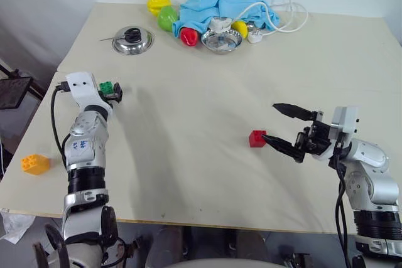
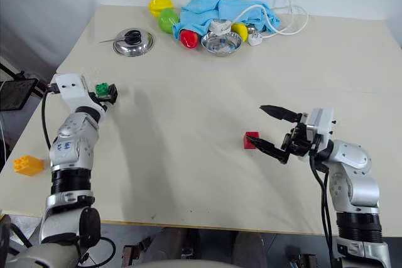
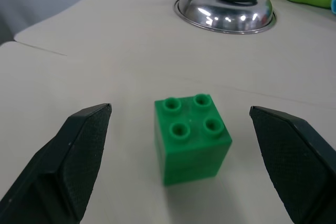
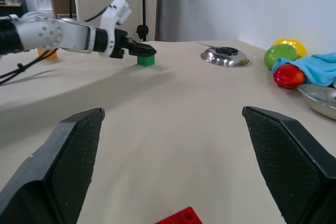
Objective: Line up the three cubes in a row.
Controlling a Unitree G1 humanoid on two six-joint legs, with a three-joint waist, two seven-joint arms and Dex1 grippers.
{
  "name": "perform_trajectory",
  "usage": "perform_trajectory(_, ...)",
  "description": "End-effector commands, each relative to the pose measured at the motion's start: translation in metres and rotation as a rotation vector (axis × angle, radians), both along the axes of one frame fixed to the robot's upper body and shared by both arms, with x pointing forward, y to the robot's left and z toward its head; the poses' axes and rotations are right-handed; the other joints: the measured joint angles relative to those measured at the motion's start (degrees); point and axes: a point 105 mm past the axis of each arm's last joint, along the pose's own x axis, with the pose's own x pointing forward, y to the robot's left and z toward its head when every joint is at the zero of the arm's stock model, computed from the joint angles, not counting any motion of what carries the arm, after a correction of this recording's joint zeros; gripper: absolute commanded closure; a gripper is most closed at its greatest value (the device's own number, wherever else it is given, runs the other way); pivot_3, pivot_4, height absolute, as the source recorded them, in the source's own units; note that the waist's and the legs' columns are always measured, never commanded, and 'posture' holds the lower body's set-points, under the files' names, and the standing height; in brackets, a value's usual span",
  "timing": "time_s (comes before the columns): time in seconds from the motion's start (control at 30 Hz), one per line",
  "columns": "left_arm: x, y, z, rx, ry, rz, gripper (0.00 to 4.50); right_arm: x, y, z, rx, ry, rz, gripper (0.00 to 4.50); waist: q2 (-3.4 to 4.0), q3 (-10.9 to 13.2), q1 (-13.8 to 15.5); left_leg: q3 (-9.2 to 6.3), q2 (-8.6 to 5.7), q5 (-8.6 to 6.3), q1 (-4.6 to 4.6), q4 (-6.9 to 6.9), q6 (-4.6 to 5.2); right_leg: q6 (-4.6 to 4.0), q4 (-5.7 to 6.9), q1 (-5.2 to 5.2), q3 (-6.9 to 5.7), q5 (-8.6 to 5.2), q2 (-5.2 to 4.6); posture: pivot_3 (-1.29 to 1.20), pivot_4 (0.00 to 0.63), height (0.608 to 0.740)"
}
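step: i'm reaching for the first pick, green brick lined up
left gripper point(image 3: 178, 166): jaws wide, small green studded plastic brick point(image 3: 191, 137) sits between them, untouched
right gripper point(image 1: 284, 127): jaws wide, small red studded plastic brick point(image 1: 257, 138) just beside its lower finger
small orange-yellow studded plastic brick point(image 1: 34, 164): well apart from green brick, near table edge
next: i judge closing left jaws squarely on green brick

I see the green studded plastic brick point(image 1: 108, 86) at frame left on the pale wooden table point(image 1: 188, 155), the red studded brick point(image 1: 257, 138) right of centre, the orange-yellow studded brick point(image 1: 34, 164) lower left, the round steel lid point(image 1: 132, 41) upper left.
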Motion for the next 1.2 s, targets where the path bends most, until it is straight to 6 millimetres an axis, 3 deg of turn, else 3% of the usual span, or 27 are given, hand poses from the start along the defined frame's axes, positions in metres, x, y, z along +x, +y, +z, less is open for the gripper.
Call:
perform_trajectory(0.03,0.002,-0.007,0.003,0.016,-0.017,-0.006,0.19,-0.005,0.002,0.011,0.022,-0.041,0.008,0.02,0.0,0.0,0.0,0.0,-0.01,0.0,0.0,0.0,0.0,0.0,0.0,0.0,0.01,0.0,0.0,0.0,0.15,0.74)
perform_trajectory(0.1,0.002,-0.011,-0.001,0.004,-0.002,-0.015,0.6,-0.005,0.002,0.01,0.023,-0.041,0.007,0.0,-0.03,0.02,0.0,0.0,0.0,0.0,-0.01,0.0,0.0,0.0,0.0,0.0,0.0,0.0,-0.01,0.0,0.15,0.74)
perform_trajectory(0.37,0.003,-0.023,-0.004,0.028,0.011,-0.048,3.03,-0.005,0.001,0.005,0.035,-0.037,-0.005,0.0,-0.03,0.01,-0.04,0.01,0.01,0.0,0.0,0.0,0.0,0.0,0.01,0.0,0.01,0.0,0.0,0.0,0.15,0.74)
perform_trajectory(0.47,0.004,-0.032,0.006,0.017,-0.07,-0.143,3.02,-0.007,-0.003,0.002,0.031,-0.033,-0.021,0.0,-0.04,0.01,-0.02,0.01,0.01,0.0,0.0,0.0,0.0,0.0,0.01,-0.01,0.0,0.0,0.0,0.0,0.15,0.74)
perform_trajectory(0.6,-0.016,-0.075,0.029,0.11,-0.25,-0.622,3.02,-0.015,-0.019,0.0,-0.001,-0.031,-0.063,0.0,-0.04,0.01,0.01,0.05,-0.01,0.0,-0.02,0.0,-0.01,0.0,0.0,-0.04,0.0,0.0,-0.01,0.0,0.15,0.74)
perform_trajectory(0.67,-0.046,-0.105,0.017,0.294,-0.214,-1.009,3.02,-0.024,-0.035,0.0,-0.039,-0.019,-0.09,0.0,-0.03,0.01,-0.15,0.1,-0.01,0.0,-0.07,0.0,0.0,0.0,-0.03,-0.09,0.01,0.0,0.0,0.0,0.15,0.74)
perform_trajectory(0.77,-0.084,-0.126,-0.004,0.433,-0.117,-1.43,3.02,-0.04,-0.058,-0.004,-0.091,0.022,-0.124,0.0,-0.01,0.01,0.01,0.21,-0.02,-0.01,-0.06,-0.05,-0.02,-0.03,-0.03,-0.17,0.01,-0.01,0.02,0.0,0.15,0.74)
perform_trajectory(0.97,-0.079,-0.164,-0.024,0.548,-0.054,-1.673,3.02,-0.063,-0.091,-0.018,-0.149,0.112,-0.2,0.0,-0.05,0.02,0.1,0.52,-0.03,0.01,0.01,0.05,0.01,0.0,0.0,-0.04,0.03,0.0,0.03,0.0,0.15,0.74)
perform_trajectory(1.07,-0.065,-0.188,-0.026,0.51,-0.064,-1.691,3.02,-0.071,-0.093,-0.025,-0.137,0.135,-0.218,0.0,-0.05,0.02,0.08,0.56,-0.04,0.01,0.03,0.05,0.01,0.01,0.02,-0.06,0.05,0.01,0.07,0.0,0.15,0.74)
perform_trajectory(1.2,-0.056,-0.198,-0.034,0.548,-0.018,-1.718,3.02,-0.077,-0.086,-0.029,-0.117,0.142,-0.222,0.0,-0.1,0.04,-0.39,0.57,-0.03,0.0,0.03,0.02,0.0,0.01,0.03,-0.16,0.12,0.01,0.12,0.0,0.15,0.74)
